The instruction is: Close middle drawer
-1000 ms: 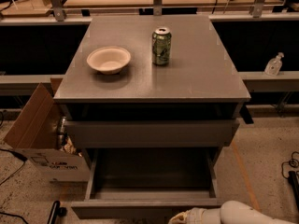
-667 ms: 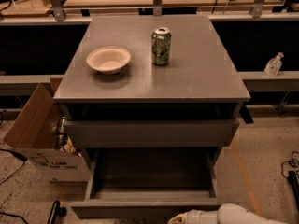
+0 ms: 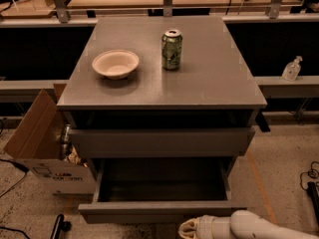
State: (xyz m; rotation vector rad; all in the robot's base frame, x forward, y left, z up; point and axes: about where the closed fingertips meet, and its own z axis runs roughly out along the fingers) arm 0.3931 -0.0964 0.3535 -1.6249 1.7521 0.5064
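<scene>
Spotter: Gripper position, relative to the cabinet?

Operator: I see the gripper low at the near edge of my view, in front of the cabinet. It sits just below the front panel of the middle drawer, a little right of the panel's centre. The white arm runs in from the cabinet's right. The gripper is closed, but I can't tell whether it touches the panel.

Spotter: And the drawer itself?

Operator: The middle drawer is pulled far out of the cabinet toward me, with its plain grey interior open to view. Directly above it, the upper drawer sticks out slightly from the cabinet's face. A cardboard box stands on the floor against the cabinet's left side, flaps up.

Spotter: Anything on top?

Operator: On the cabinet top I have a pale bowl left of centre. A green can stands upright to its right, apart from it. Beyond the cabinet's right side, a small bottle stands on a ledge.
</scene>
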